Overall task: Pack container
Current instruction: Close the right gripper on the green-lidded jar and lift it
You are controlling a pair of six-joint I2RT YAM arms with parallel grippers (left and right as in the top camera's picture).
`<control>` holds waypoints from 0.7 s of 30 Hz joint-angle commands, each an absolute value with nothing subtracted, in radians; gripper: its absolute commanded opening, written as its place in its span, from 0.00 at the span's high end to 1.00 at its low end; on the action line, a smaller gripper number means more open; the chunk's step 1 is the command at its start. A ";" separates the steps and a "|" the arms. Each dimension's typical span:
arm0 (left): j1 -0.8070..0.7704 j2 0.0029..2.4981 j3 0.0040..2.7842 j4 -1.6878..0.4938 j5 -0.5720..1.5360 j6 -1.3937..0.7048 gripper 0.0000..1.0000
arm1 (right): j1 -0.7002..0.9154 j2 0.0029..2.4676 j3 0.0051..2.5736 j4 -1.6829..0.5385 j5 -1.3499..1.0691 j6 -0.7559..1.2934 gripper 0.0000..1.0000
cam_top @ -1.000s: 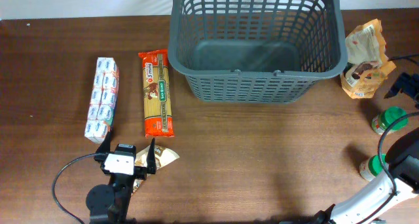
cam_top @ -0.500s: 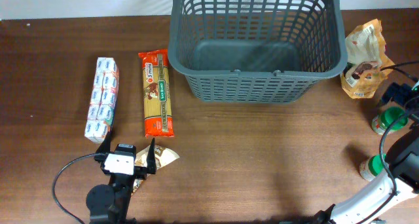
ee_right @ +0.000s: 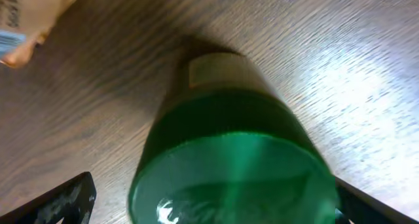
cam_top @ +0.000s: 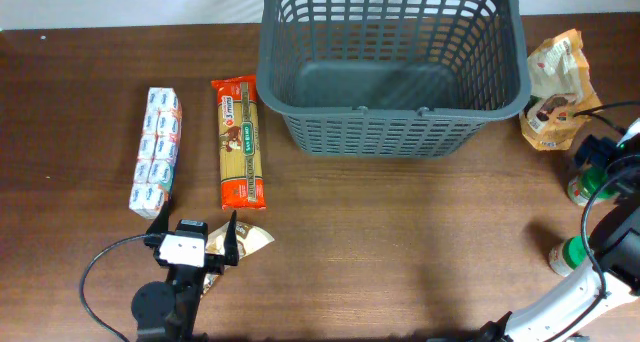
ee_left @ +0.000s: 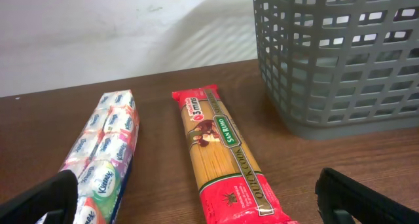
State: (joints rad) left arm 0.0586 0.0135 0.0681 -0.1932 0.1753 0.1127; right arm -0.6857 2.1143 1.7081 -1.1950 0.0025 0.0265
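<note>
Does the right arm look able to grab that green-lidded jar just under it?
Probably yes. The right gripper hangs open directly over the jar, its fingers either side of it, and nothing lies between them. The bag stands clear of it.

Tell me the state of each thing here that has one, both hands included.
Dark grey slotted plastic basket: upright, empty.
Red spaghetti packet: sealed, lying flat.
Blue-and-white tissue multipack: wrapped, lying flat.
Tan paper pouch: lying flat.
Green-lidded jar: upright, lid on.
Left hand: open, empty.
Right hand: open, straddling the jar.
</note>
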 commanded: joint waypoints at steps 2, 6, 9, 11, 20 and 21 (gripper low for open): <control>0.057 0.005 0.060 -0.190 0.168 0.129 0.01 | -0.683 2.116 1.666 -1.172 0.008 0.025 0.01; 0.057 0.005 0.060 -0.190 0.168 0.129 0.01 | -0.683 2.116 1.652 -1.151 0.002 0.010 0.01; 0.057 0.005 0.060 -0.190 0.168 0.129 0.01 | -0.683 2.116 1.652 -1.140 0.003 0.010 0.01; 0.057 0.005 0.060 -0.190 0.168 0.129 0.01 | -0.683 2.116 1.652 -1.132 0.004 0.010 0.01; 0.057 0.005 0.060 -0.190 0.168 0.129 0.01 | -0.684 2.117 1.647 -1.124 0.004 0.010 0.01; 0.057 0.005 0.060 -0.190 0.168 0.129 0.01 | -0.684 2.117 1.642 -1.121 0.004 0.010 0.01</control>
State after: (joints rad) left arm 0.0586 0.0135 0.0681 -0.1932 0.1753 0.1127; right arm -0.6857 2.1143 1.6558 -1.1255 0.0025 0.0181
